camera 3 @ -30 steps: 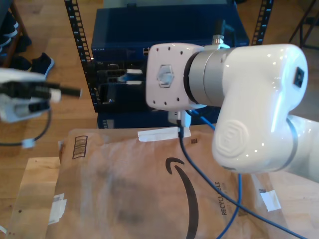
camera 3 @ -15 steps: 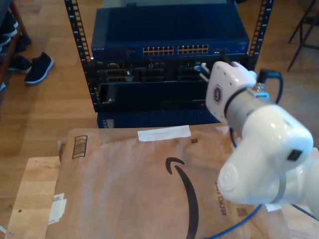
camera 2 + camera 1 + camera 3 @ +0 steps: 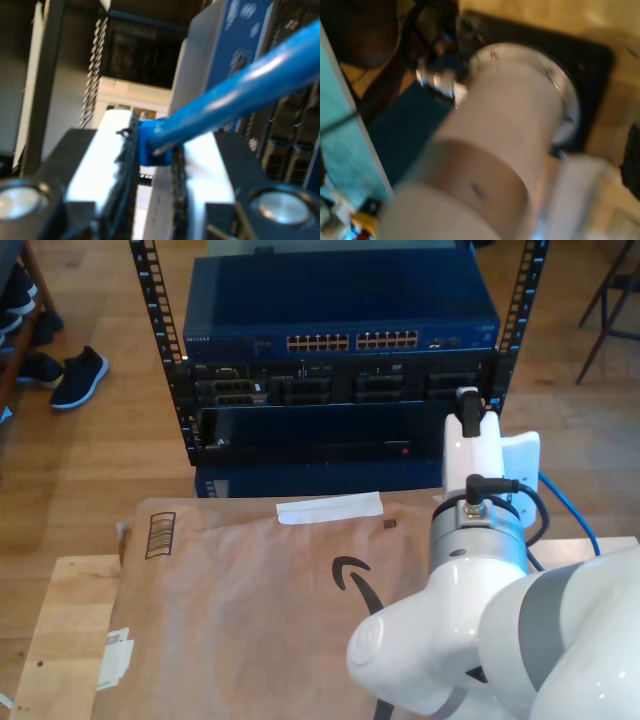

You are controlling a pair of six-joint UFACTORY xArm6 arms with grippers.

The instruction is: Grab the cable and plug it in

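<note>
Half a second back the white arm point(image 3: 480, 590) stood higher against the rack point(image 3: 340, 360) at the exterior view's right, its wrist covering the drive bays there. Now it has dropped low in that view and turned, and the whole row of ports on the blue switch point(image 3: 340, 315) is open to sight. A second back the big joint hid most of the rack, and another pincer showed at the view's left edge; that edge now shows floor and dark shoes point(image 3: 75, 375).

Going left to right in the exterior view: the shoes, the rack above the brown cardboard point(image 3: 250, 590) lying on the wooden tabletop point(image 3: 60, 630), then the arm, with a short arc of the cable point(image 3: 580, 515) beside the wrist.

The second wrist view gives what the exterior view cannot: my second pincer point(image 3: 155, 165) is closed tight on the blue cable point(image 3: 240, 95) just at its end, rack hardware close behind.

The first wrist view is blurred, showing a white arm link point(image 3: 505, 145); whether my first pincer is open I cannot tell.
</note>
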